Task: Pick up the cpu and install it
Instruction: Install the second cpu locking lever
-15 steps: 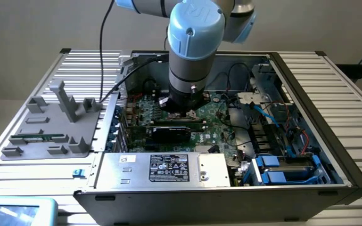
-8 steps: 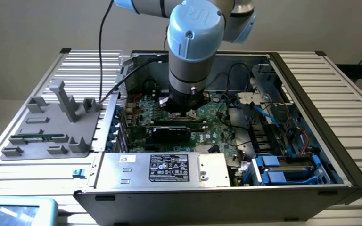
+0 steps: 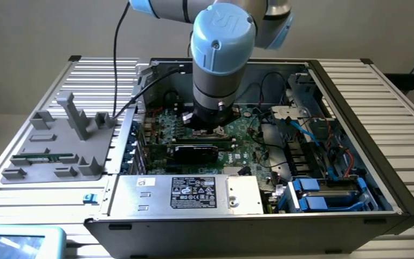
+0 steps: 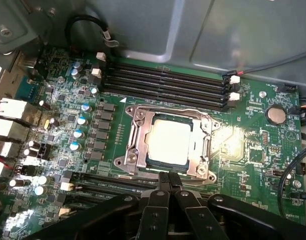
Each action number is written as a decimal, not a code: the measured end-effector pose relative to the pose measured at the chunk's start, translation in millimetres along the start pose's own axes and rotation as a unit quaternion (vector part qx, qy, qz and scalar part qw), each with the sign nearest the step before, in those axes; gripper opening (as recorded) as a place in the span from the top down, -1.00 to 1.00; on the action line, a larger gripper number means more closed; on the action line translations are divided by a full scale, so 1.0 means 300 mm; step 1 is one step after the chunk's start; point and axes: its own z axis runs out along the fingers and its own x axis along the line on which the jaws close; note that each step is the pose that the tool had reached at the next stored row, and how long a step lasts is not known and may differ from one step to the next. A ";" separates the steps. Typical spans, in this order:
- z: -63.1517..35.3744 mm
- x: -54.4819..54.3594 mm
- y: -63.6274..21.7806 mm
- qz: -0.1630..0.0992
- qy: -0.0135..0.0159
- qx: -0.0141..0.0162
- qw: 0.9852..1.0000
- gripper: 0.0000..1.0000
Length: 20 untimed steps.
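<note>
— What's nearest the lens right now?

— In the wrist view I'm looking at the gripper (image 4: pixel 168 181) itself, black fingers (image 4: pixel 160 186) pressed together with nothing between them, so it's closed and holding nothing.

— And the cpu?

— I'm seeing the cpu (image 4: pixel 168 142) just beyond the fingertips, lying flat inside the socket (image 4: pixel 134 145), its pale metal top glaring under the light. The metal frame is sitting around it on all sides. The gripper is hovering just beside the socket's near edge; I can't tell whether it's touching the frame.

— What's around it?

— The green motherboard (image 4: pixel 253 145), with the dark memory slots (image 4: pixel 163 82) running in a row on the far side of the socket and a round coin battery (image 4: pixel 276 115) off to one side.

— And from outside?

— In the exterior view the arm (image 3: pixel 220 59) is reaching down into the open computer case (image 3: pixel 358 135) at the middle of the frame. At the left of that frame I'm seeing a grey fixture tray (image 3: pixel 56 145) with a green memory stick (image 3: pixel 43 158) lying in it.
</note>
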 end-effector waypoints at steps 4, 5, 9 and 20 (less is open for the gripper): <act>0.001 0.003 0.000 0.001 -0.001 -0.001 1.000 0.81; 0.002 0.005 0.000 0.001 -0.001 -0.001 1.000 0.81; 0.008 0.009 -0.002 0.000 -0.004 -0.002 1.000 0.81; 0.018 0.018 0.002 0.001 -0.011 -0.004 1.000 0.81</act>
